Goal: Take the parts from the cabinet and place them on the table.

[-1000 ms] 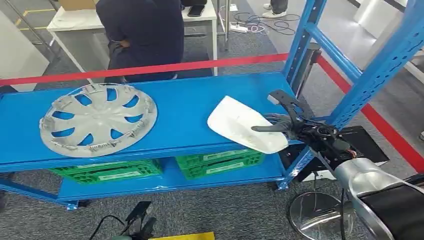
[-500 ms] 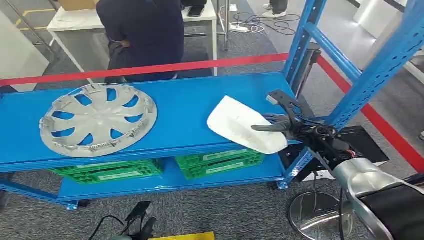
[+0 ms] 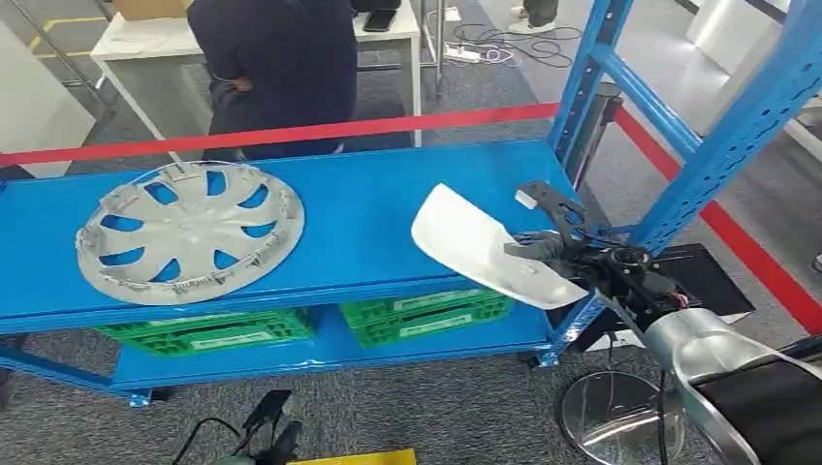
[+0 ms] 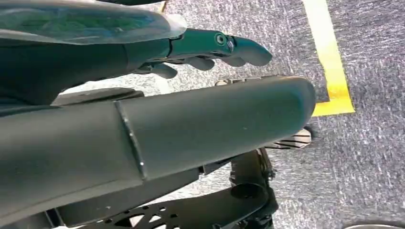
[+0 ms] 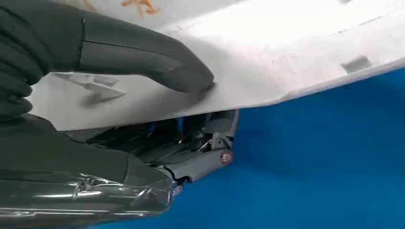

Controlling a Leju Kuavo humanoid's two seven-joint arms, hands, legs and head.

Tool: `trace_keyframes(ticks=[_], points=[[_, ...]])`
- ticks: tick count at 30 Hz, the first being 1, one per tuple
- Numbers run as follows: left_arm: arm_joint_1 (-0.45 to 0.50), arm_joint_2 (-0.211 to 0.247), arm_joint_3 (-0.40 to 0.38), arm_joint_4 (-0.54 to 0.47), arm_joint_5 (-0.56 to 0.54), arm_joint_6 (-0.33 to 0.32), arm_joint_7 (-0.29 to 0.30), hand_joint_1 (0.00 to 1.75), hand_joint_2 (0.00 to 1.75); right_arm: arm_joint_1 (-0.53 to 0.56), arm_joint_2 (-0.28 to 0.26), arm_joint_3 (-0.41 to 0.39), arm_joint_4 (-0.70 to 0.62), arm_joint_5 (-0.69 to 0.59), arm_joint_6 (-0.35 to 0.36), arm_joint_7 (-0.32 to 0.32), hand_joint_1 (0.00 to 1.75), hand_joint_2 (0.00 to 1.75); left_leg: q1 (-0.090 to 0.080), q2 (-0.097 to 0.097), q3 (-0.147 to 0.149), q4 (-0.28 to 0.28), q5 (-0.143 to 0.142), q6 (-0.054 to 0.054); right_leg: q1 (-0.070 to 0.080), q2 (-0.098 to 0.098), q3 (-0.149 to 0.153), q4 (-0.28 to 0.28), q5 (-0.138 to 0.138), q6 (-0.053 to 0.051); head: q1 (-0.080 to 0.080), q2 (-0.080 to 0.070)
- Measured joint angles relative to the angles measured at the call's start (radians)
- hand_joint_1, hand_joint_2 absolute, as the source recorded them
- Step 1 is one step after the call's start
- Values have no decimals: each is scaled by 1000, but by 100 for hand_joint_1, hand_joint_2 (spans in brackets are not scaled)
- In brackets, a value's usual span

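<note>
One of two parts, the white panel [image 3: 490, 250], is gripped by the right hand [image 3: 553, 242] at the shelf [image 3: 349, 208] edge, probably needing a clean lift toward the bench next.

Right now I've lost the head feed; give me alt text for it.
The right hand grips a white part, tilted at the right end of a blue shelf. A silver hubcap lies on the shelf's left; a person stands behind a red tape.
</note>
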Motion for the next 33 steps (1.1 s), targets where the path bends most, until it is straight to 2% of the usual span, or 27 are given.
trace_keyframes(ticks=[26,30,33], points=[[-5,1,0,0,-3,-3,-1,0,0,0,0,7,7,-21,-1,1,175,175,0,0,0,0,0,0,0,0,0,0,0,0,0,0],[-5,1,0,0,-3,-3,-1,0,0,3,-1,8,7,-32,-8,-16,175,175,0,0,0,0,0,0,0,0,0,0,0,0,0,0],[-5,1,0,0,-3,-3,-3,0,0,4,-2,8,7,-53,-37,-76,175,175,0,0,0,0,0,0,0,0,0,0,0,0,0,0]])
